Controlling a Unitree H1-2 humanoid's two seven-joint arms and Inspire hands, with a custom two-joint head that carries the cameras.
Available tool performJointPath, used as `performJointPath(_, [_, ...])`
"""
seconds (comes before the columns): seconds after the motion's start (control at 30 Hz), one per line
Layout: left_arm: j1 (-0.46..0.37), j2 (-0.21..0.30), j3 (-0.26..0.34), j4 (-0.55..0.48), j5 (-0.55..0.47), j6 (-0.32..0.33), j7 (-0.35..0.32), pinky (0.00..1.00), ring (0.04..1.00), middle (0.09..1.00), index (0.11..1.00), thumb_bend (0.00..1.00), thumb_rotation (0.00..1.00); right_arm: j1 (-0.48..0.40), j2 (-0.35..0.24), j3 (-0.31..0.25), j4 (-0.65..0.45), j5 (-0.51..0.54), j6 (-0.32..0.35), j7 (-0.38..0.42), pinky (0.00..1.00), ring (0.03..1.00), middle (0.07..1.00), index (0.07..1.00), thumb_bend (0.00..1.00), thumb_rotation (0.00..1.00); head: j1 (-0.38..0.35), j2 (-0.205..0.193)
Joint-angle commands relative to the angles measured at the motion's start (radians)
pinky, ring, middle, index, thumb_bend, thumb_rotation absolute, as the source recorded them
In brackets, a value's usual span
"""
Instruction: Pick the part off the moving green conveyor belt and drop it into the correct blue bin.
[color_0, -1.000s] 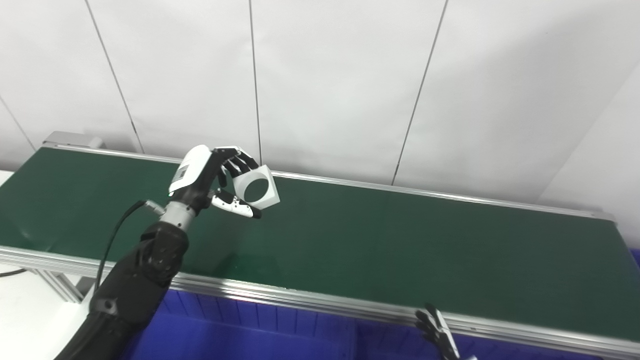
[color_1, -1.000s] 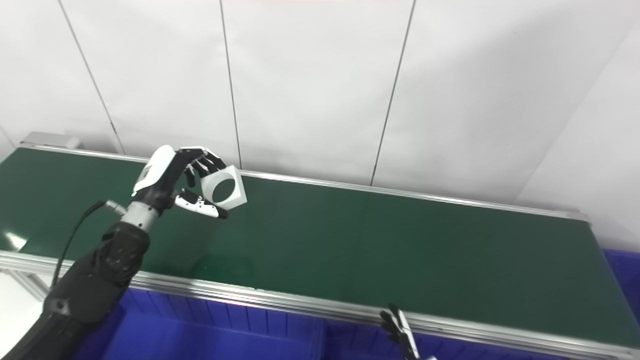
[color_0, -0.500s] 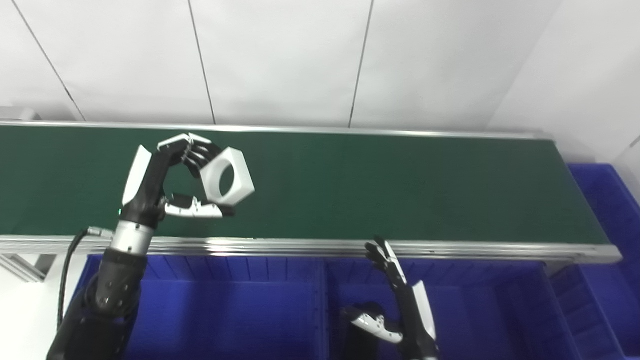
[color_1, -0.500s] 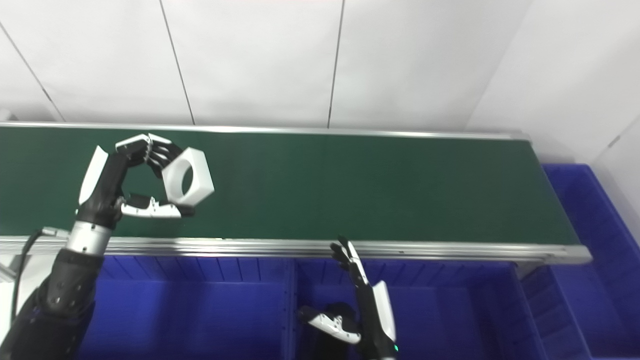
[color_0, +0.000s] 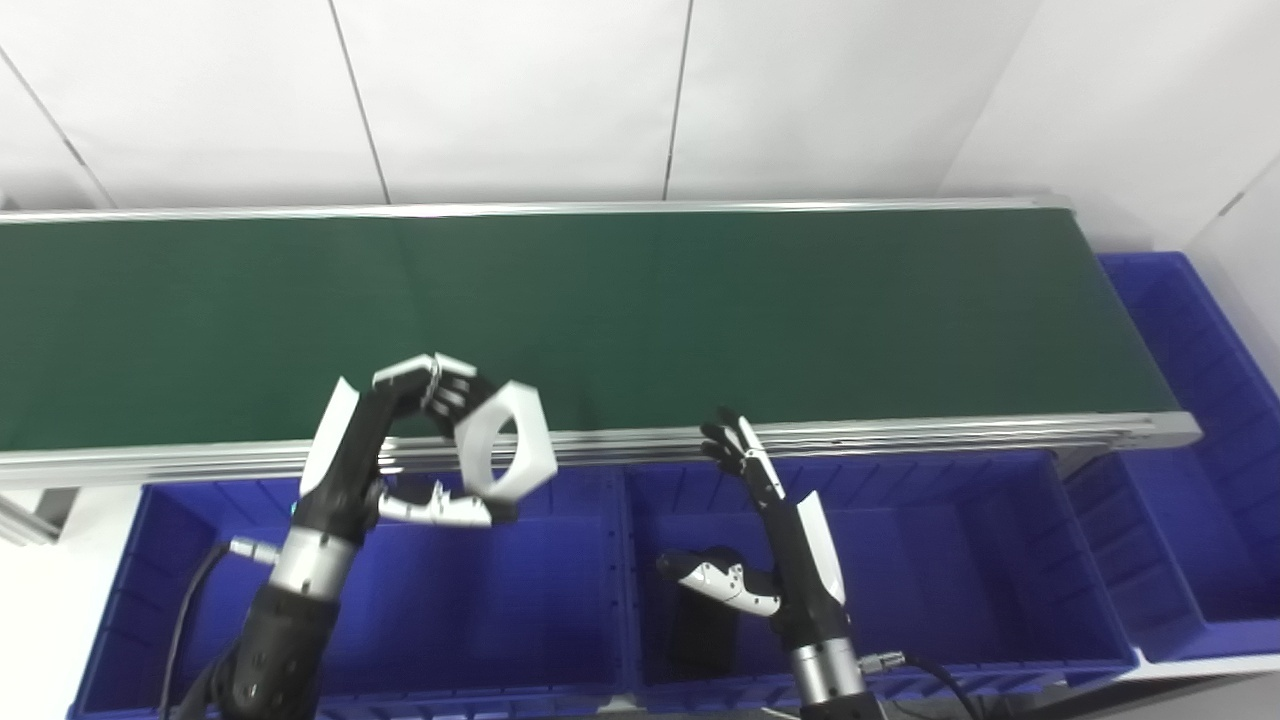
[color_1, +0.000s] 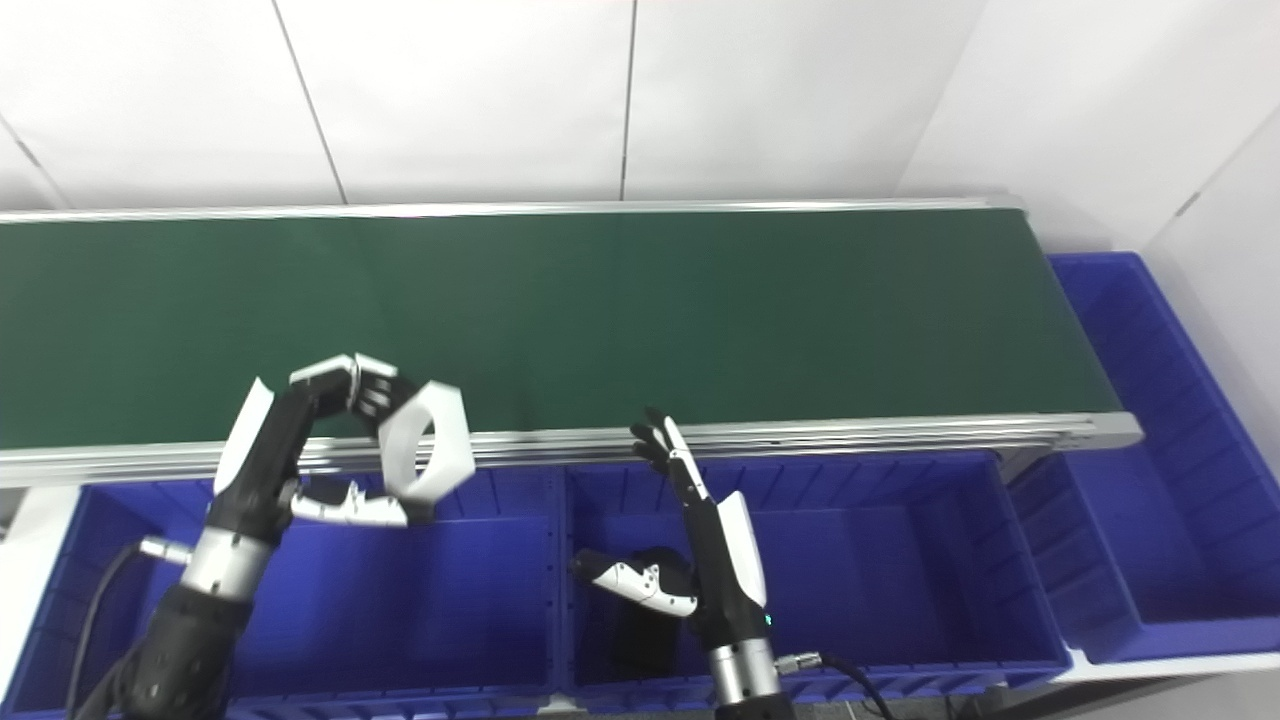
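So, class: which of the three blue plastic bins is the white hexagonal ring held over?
The leftmost blue bin: the left hand holds the white hexagonal ring above its far edge.

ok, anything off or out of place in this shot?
Nothing stands out. The left hand holds the white part over the left blue bin, the right hand is open over the middle bin, and the belt looks bare.

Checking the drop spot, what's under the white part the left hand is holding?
The white part, held by the left hand, hangs over the left blue bin, near its belt-side wall. Its visible floor looks bare; the arm hides some.
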Motion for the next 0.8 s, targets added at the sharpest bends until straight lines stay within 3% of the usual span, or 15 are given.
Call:
performJointPath(0.0, [0.009,0.011,-0.008,-0.021,0.005,-0.035,0.015,0.33,0.389,0.484,0.535,0.49,0.0,-0.004,0.01,-0.012,-0.041,-0.001,-0.051,0.015,0.83,0.848,0.883,0.954,0.82,0.62,0.009,0.001])
performJointPath(0.47, [0.038,0.031,0.0,0.071,0.406,0.028,0.024,0.32,0.364,0.465,0.543,0.49,0.0,0.011,0.008,-0.034,-0.058,0.008,-0.051,0.042,0.81,0.847,0.886,0.954,0.82,0.62,0.026,0.0])
performJointPath(0.6, [0.044,0.029,-0.006,0.053,0.496,0.121,-0.003,0.34,0.372,0.451,0.543,0.49,0.0,0.02,0.011,-0.044,-0.065,0.006,-0.051,0.05,0.82,0.847,0.881,0.953,0.83,0.65,0.036,-0.002])
performJointPath(0.67, [0.045,0.027,-0.015,0.038,0.541,0.191,-0.031,0.34,0.409,0.488,0.504,0.5,0.0,0.024,0.014,-0.05,-0.069,0.007,-0.05,0.057,0.83,0.851,0.878,0.952,0.83,0.65,0.039,-0.002])
performJointPath(0.77, [0.048,0.021,-0.026,0.021,0.601,0.282,-0.05,0.41,0.396,0.476,0.549,0.5,0.0,0.026,0.014,-0.054,-0.071,0.011,-0.051,0.062,0.82,0.85,0.877,0.952,0.83,0.65,0.039,-0.003])
